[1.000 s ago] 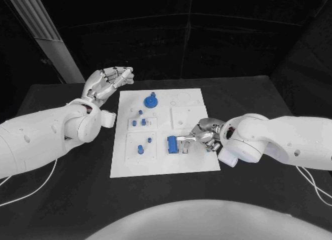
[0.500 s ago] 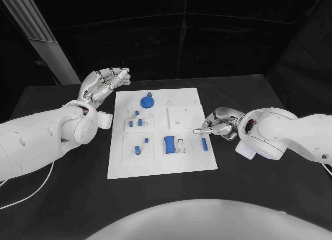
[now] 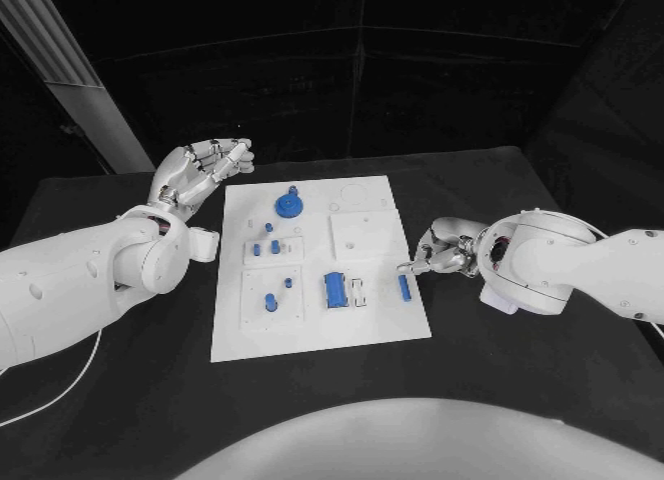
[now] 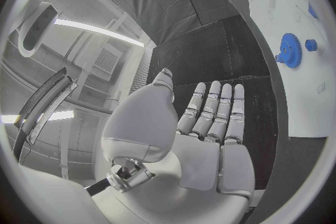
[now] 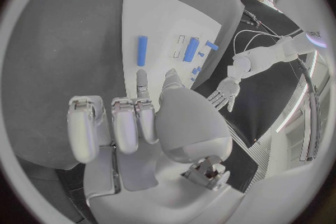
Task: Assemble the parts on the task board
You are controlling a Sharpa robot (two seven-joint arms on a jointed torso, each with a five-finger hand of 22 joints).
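Note:
The white task board [image 3: 373, 325] lies in the middle of the table. On it are a blue gear [image 3: 289, 207], several small blue pegs [image 3: 275, 245] and a blue block [image 3: 335, 289]. A blue bar [image 3: 404, 288] lies flat near the board's right edge, also seen as the blue bar [image 5: 142, 50] in the right wrist view. My right hand [image 3: 440, 255] hovers just right of that bar, holding nothing, with thumb and one finger pointing at the board. My left hand [image 3: 202, 170] is raised beside the board's far left corner, fingers spread and empty. The gear [image 4: 288, 51] lies to the right of my left hand [image 4: 210, 123].
A white square plate [image 3: 368, 235] sits raised on the board's right half. A pale slot piece [image 3: 358, 292] lies beside the blue block. Black table surface [image 3: 534, 400] surrounds the board on all sides.
My right hand has lifted off the spot by the blue block and drawn back to the right. The blue bar now lies free near the board's right edge. The left hand has kept still.

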